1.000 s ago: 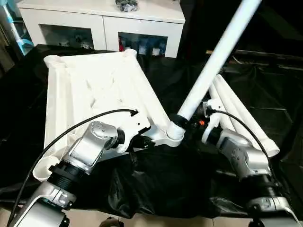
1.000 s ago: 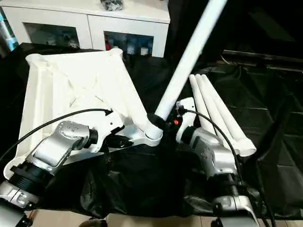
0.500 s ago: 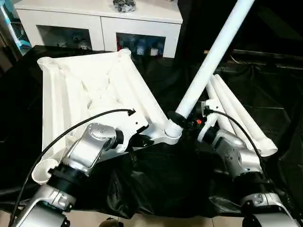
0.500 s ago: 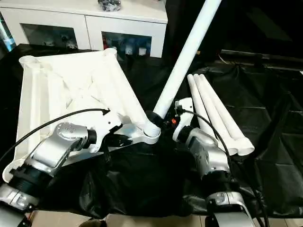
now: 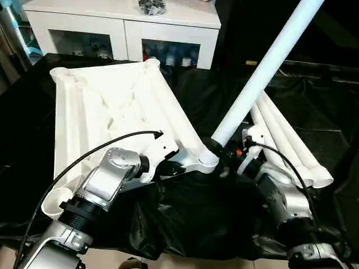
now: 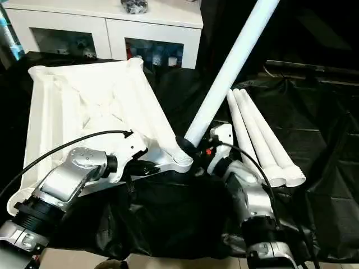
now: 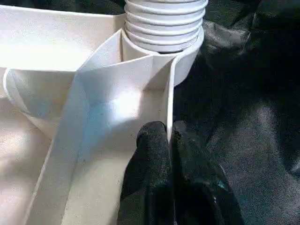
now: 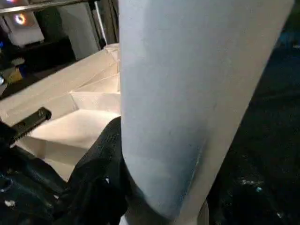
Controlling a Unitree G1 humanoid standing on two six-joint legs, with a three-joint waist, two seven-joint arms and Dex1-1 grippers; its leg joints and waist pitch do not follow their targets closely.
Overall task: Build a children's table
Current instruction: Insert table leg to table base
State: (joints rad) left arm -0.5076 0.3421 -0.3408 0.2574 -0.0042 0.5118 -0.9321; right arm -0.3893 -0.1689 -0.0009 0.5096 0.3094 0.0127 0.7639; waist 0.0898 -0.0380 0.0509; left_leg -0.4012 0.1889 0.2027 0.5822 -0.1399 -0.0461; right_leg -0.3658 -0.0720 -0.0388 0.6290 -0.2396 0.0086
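Observation:
The children's table top [image 5: 112, 106] lies upside down on black sheeting, its ribbed underside up. One white leg [image 5: 263, 73] stands slanted in the near right corner socket [image 5: 206, 159], its ridged end [image 7: 164, 23] seated in the socket. My left gripper [image 7: 169, 129] is shut on a thin rib of the top right beside that socket. My right gripper [image 6: 199, 150] is shut around the leg just above the socket, one black finger [image 8: 98, 164] against the tube. Three more legs [image 5: 286, 140] lie side by side to the right.
A white cabinet with glass doors [image 5: 123, 28] stands behind the table top. Black sheeting [image 5: 196, 218] covers the work surface and hangs crumpled over the near edge. My left arm's black cable [image 5: 84, 159] arcs over the top's near end.
The whole picture has shifted a little. The slanted leg leans slightly further right than before. Both grips look unchanged.

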